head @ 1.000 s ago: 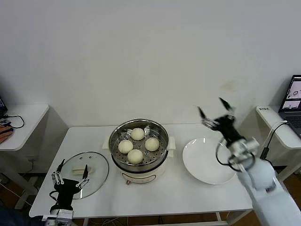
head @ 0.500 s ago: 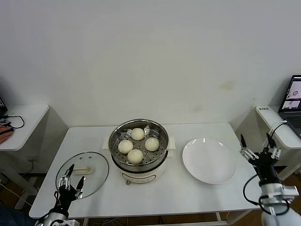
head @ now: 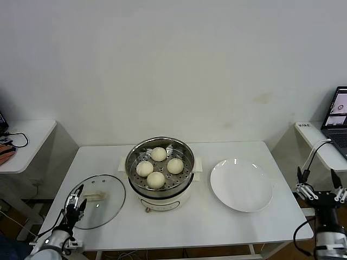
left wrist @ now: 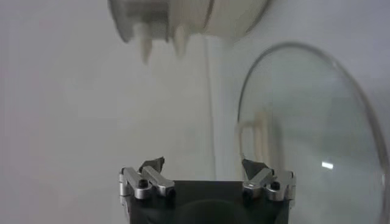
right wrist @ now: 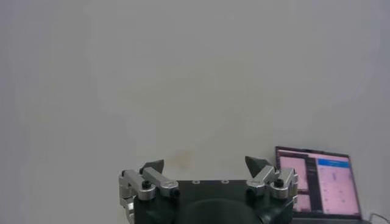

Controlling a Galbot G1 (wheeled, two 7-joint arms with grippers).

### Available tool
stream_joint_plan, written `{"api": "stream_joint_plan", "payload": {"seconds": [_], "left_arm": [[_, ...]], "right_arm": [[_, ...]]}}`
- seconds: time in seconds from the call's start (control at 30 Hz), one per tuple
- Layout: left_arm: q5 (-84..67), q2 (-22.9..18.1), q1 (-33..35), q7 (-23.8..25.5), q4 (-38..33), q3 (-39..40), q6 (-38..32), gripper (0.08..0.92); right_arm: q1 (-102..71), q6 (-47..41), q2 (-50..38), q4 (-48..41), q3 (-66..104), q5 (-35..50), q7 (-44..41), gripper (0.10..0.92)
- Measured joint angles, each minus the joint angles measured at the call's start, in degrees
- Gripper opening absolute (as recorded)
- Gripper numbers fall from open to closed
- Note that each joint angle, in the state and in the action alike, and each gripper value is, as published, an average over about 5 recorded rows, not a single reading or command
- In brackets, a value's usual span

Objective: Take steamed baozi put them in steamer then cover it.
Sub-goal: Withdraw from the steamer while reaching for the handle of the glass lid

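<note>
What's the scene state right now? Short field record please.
baozi: four steamed baozi in the steamer, on the perforated tray
cover: flat on the table, left of the steamer, not on it
plate: right of the steamer, nothing on it
left gripper: open, over the cover's near-left edge
right gripper: open, off the table's right edge

Head view: high, looking forward and down over the whole white surface [head: 179, 216], wall behind. Left wrist view: low and close at the surface's front-left corner, looking past the left pincer [left wrist: 204, 167] toward the cover [left wrist: 304, 128] and steamer [left wrist: 189, 18], both shared with the head view. Right wrist view: beyond the surface's right edge, facing the wall and a laptop [right wrist: 317, 182].
</note>
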Motion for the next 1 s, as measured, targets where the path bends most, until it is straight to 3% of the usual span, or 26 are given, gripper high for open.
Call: {"api": "stream_joint_plan", "payload": {"seconds": [1.0], "left_arm": [[-0.32, -0.78, -11.76, 1.4, 10.35, 5.39, -0.17, 0.823]], "right_arm": [[-3.12, 0.11, 2.19, 2.4, 2.37, 0.41, -0.07, 0.823]]}}
